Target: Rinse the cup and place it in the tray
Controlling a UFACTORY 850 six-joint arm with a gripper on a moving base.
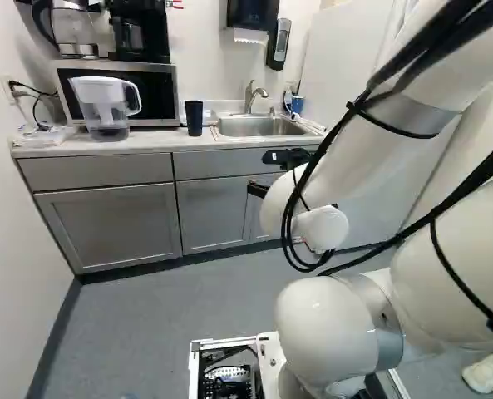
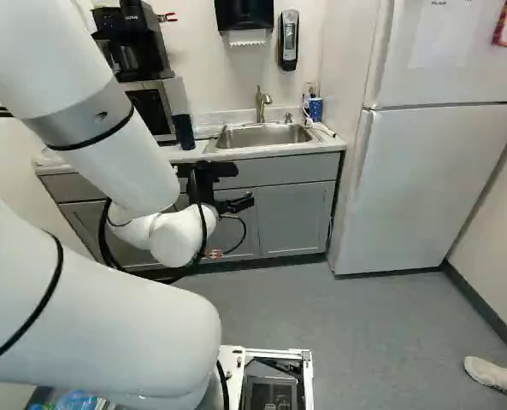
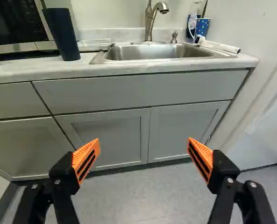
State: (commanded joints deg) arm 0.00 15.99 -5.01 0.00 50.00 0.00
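Note that your gripper (image 3: 144, 142) stands in front of the sink (image 3: 159, 52) and below its rim, fingers spread wide with nothing between them, presumably to admit the cup (image 3: 62, 33). The cup stands upright on the counter, left of the sink as you face it, probably for short transfer to the faucet (image 3: 150, 21). What appears to be the tray (image 3: 94, 48) lies between cup and sink, likely to catch drips. Use the wrist view for the orange pads; only the left base view shows the pitcher (image 1: 106, 108) whole, far left of the sink.
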